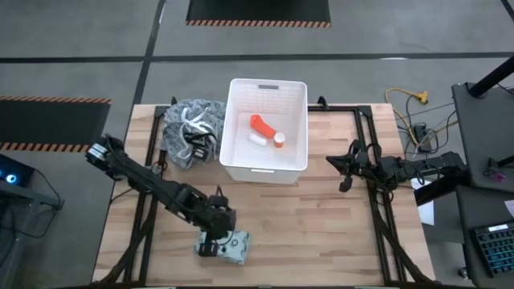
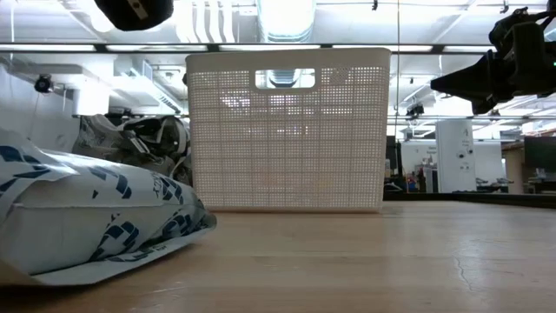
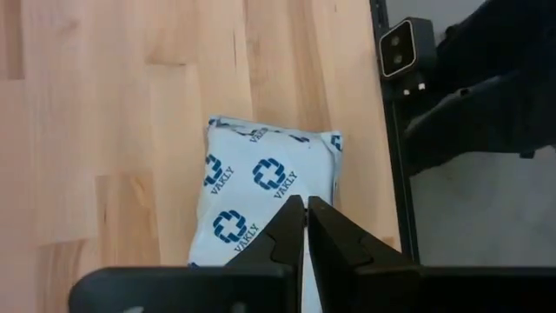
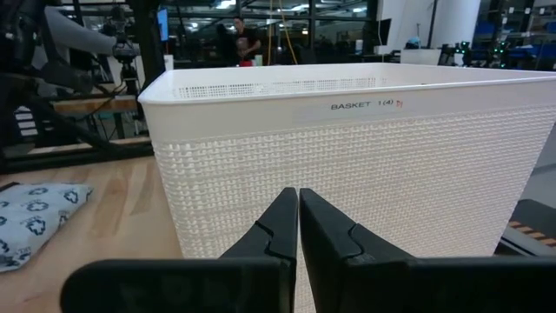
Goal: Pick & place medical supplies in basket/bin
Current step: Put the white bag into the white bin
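Supplies counted: orange bottle (image 1: 262,125), white cylinder (image 1: 257,140), cap (image 1: 279,140) inside bin (image 1: 267,89); one packet (image 1: 234,246) under left gripper (image 1: 210,247), jaws narrow. Right gripper (image 1: 344,170) closed, waiting right.

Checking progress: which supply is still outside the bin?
The white packet with blue logos, on the table's near edge under the left gripper. The orange bottle and white cylinder lie in the white bin.
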`<act>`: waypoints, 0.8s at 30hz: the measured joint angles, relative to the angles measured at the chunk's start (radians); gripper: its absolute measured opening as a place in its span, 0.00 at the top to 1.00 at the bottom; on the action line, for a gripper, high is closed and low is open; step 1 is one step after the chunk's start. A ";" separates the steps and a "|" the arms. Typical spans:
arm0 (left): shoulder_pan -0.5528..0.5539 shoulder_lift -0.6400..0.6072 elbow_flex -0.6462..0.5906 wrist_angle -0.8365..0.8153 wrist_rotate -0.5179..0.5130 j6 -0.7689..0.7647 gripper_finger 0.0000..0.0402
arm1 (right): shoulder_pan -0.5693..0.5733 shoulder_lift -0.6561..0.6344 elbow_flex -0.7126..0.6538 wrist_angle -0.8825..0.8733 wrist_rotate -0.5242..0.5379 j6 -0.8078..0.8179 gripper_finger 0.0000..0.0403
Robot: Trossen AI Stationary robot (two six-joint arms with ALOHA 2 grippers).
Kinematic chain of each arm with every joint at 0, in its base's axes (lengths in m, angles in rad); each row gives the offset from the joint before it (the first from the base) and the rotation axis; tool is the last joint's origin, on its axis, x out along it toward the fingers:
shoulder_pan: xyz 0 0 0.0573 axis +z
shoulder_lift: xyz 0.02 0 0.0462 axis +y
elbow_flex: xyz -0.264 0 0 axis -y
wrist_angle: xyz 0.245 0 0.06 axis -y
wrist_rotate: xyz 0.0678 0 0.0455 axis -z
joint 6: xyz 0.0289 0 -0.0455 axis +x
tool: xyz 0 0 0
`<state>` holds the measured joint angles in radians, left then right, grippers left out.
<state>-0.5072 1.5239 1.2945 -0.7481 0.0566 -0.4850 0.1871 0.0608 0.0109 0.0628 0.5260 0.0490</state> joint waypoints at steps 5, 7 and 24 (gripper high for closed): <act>0.000 0.020 0.000 0.027 0.040 0.000 0.88 | 0.000 0.000 0.000 0.000 0.000 0.000 0.98; 0.000 0.033 0.000 0.034 0.060 0.000 0.79 | 0.000 0.000 0.000 0.000 0.000 0.000 0.98; -0.090 0.197 0.000 0.058 0.116 0.015 0.40 | 0.000 0.001 0.000 0.000 0.000 -0.006 0.98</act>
<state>-0.5975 1.7205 1.2945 -0.6898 0.1721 -0.4698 0.1871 0.0620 0.0109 0.0628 0.5255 0.0431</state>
